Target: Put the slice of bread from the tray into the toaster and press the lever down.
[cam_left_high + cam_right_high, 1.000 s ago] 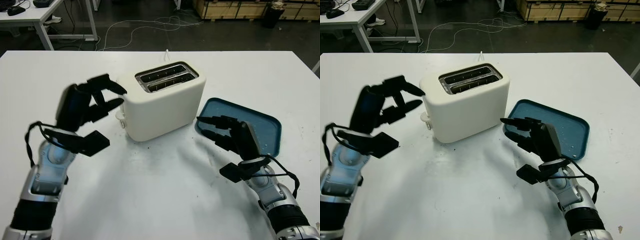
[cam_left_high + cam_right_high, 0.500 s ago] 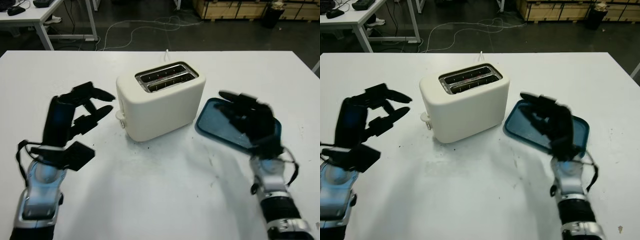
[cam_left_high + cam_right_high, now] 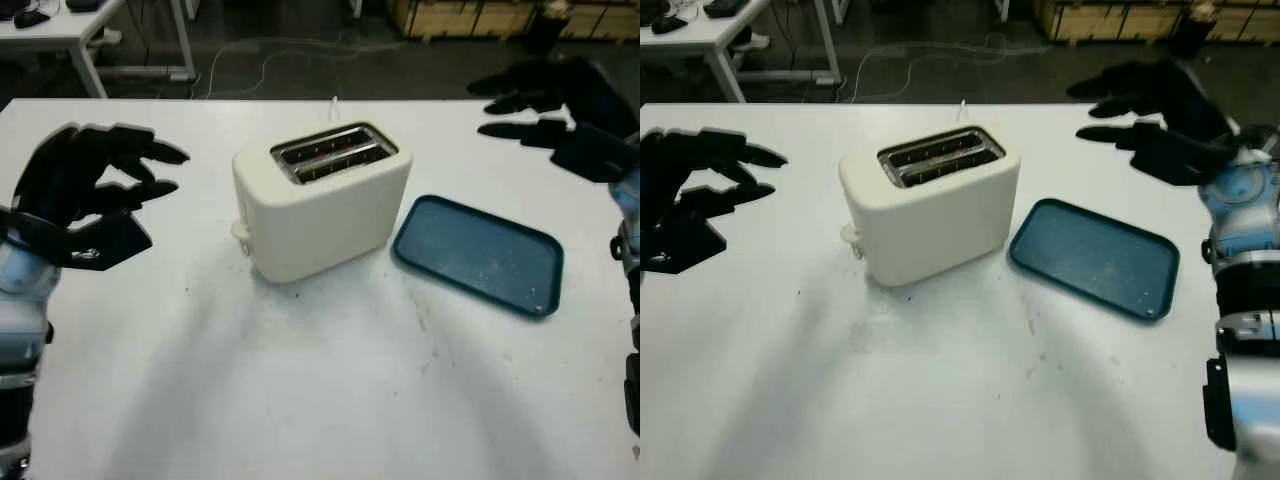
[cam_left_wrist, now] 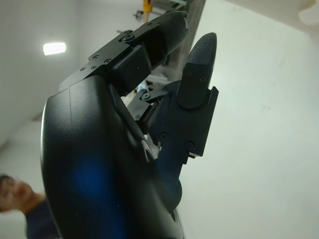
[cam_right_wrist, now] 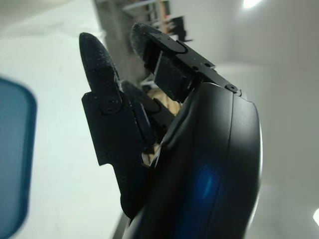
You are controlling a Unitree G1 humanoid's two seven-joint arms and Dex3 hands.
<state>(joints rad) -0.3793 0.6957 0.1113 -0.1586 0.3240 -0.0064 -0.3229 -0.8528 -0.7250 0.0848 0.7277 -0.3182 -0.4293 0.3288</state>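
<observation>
Both hands raised, swung outward from toaster [image 3: 322, 198]: left hand [image 3: 85, 195], right hand [image 3: 560, 110]; fingers open, empty.

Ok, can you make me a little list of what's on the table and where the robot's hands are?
toaster: white toaster in the middle of the table, two slots on top, something dark inside them, cannot tell what
tray: blue tray beside the toaster, no bread on it
table: white table
left hand: left hand raised at the table's left side, open, holding nothing
right hand: right hand raised at the far right, beyond the tray, open, holding nothing
</observation>
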